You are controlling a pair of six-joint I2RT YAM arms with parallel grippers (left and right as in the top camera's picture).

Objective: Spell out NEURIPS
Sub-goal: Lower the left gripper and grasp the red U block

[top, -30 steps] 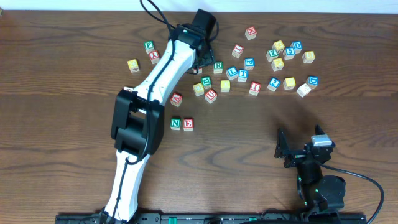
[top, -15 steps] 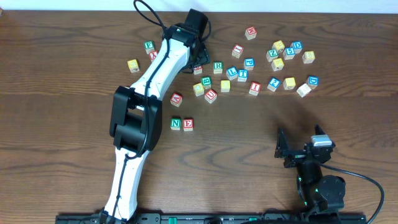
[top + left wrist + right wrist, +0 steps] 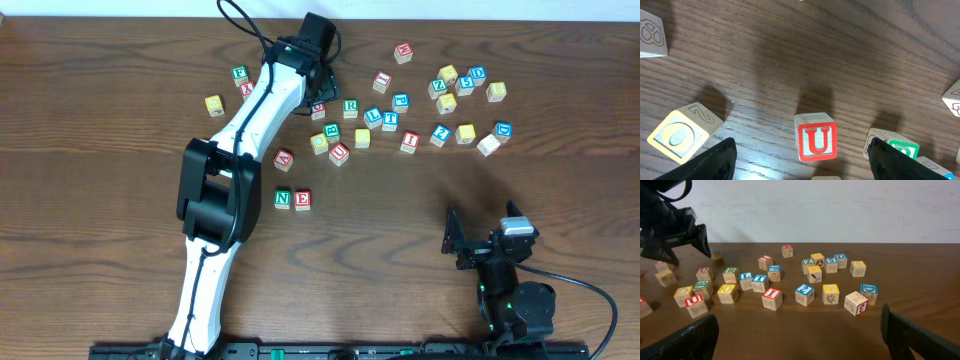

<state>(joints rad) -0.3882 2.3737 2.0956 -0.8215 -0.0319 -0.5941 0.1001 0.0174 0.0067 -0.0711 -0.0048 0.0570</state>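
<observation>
NEURIPS cubes, overhead and wrist views, read left to right. The N cube (image 3: 283,199) and E cube (image 3: 302,200) stand touching, side by side on the table (image 3: 120,230), below the loose scatter. Judged from this, U is the letter due next. The left gripper (image 3: 802,154) hangs over the scatter's left end, jaws apart and holding nothing. In its wrist view the U cube (image 3: 816,141), red-bordered with its letter upright, lies between the two fingertips (image 3: 720,157) and just ahead of them. A cube has no long axis. Its side faces sit roughly square to the jaw line, so the closing move appears to need mainly a descent. A yellow O cube (image 3: 675,136) lies to its left and a green cube (image 3: 901,150) near on its right. Farther right, the R cube (image 3: 350,106) and I cube (image 3: 409,141) wait in the scatter. The right gripper (image 3: 485,240), wide open and empty, sits well apart, so the left arm is nearer. Overhead, the U cube shows just below the left arm's head, and P and S are too small to read surely.
</observation>
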